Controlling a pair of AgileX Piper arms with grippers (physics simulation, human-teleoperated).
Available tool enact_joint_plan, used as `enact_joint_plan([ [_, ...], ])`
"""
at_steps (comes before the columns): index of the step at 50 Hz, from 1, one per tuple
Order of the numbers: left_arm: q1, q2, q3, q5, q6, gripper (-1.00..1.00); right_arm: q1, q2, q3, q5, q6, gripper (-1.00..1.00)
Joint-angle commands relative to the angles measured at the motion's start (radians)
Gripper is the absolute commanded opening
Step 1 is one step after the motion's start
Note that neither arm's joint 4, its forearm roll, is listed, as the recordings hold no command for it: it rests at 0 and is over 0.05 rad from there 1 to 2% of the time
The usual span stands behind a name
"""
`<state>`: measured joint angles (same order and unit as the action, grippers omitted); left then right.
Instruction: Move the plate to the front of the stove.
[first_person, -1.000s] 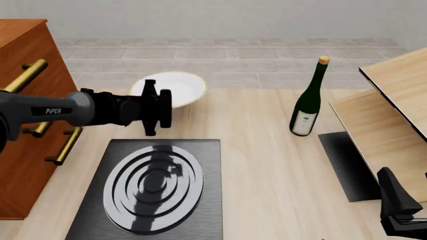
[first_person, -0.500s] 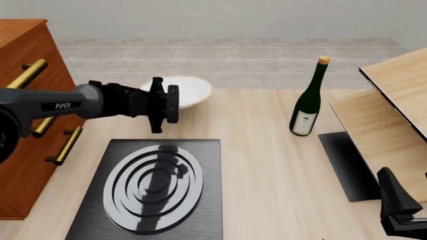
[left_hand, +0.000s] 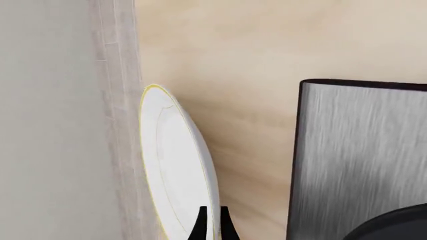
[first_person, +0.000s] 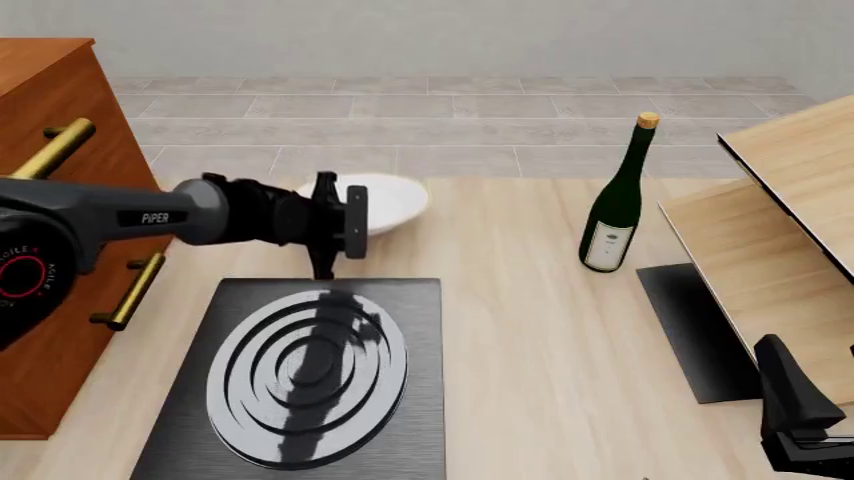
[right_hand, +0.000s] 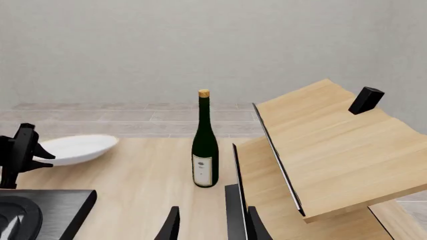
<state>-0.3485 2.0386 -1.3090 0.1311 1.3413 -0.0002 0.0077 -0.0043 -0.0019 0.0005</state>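
From the front, my left claw (first_person: 350, 222) hangs above the counter (first_person: 521, 330) just beyond the stove's (first_person: 314, 370) far edge, right beside the plate (first_person: 384, 200), which is tilted near the counter's far edge with nothing in it. A wine bottle (first_person: 617, 200) stands upright, well apart.

My left wrist shows the plate (left_hand: 175, 165) edge-on, my fingertips (left_hand: 199, 227) close together at its rim; grip uncertain.

My right wrist shows my right claw (right_hand: 208, 222) parted, holding nothing.

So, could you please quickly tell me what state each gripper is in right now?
Left gripper: at the round white gold-rimmed plate; whether it grips cannot be told.
Right gripper: open, holding nothing.
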Motion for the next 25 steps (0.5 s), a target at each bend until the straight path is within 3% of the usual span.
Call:
enact_joint_plan([
  [1, -0.032, -0.015, 0.007, 0.011, -0.026, -1.0, 0.0, 0.0, 0.0, 0.0, 0.0, 1.0],
  [25, -0.023, -0.004, 0.029, 0.002, -0.034, -1.0, 0.0, 0.0, 0.0, 0.0, -0.001, 1.0],
])
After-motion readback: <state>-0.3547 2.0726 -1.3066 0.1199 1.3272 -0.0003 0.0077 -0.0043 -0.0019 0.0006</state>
